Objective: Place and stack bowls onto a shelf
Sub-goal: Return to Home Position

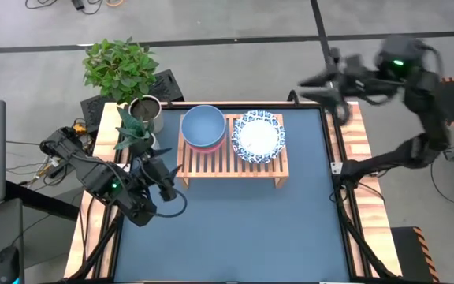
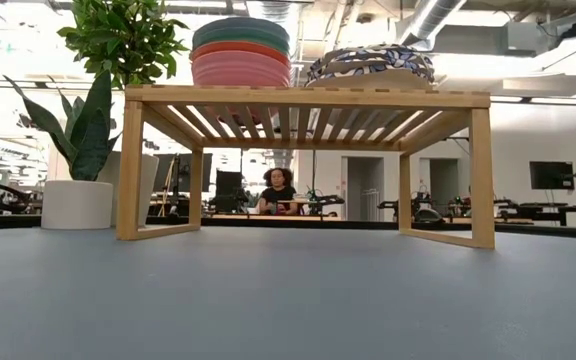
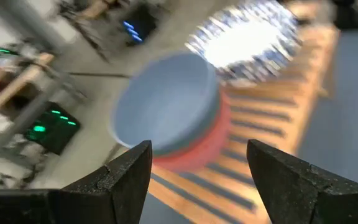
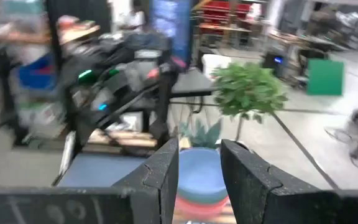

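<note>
The light-wood slatted shelf [image 1: 233, 162] stands at the table's far middle. On its left half sits a stack of plain bowls, blue on top [image 1: 203, 126], with red and pink ones below it [image 2: 241, 62]. On its right half sit white bowls with blue patterned rims [image 1: 259, 136], nested; they also show in the low view [image 2: 370, 64]. My left gripper [image 1: 175, 181] is open and empty, just left of the shelf's near left corner, and faces the stacks [image 3: 166, 109]. My right gripper [image 1: 310, 85] is open and empty, raised past the table's far right corner.
A metal plant pot [image 1: 146, 110] and a leafy plant [image 1: 120, 67] stand at the far left corner, close to my left arm. A spiky plant in a white pot [image 2: 78, 200] stands left of the shelf. Bare blue tabletop [image 1: 235, 229] lies in front. A person [image 2: 279, 190] sits far behind.
</note>
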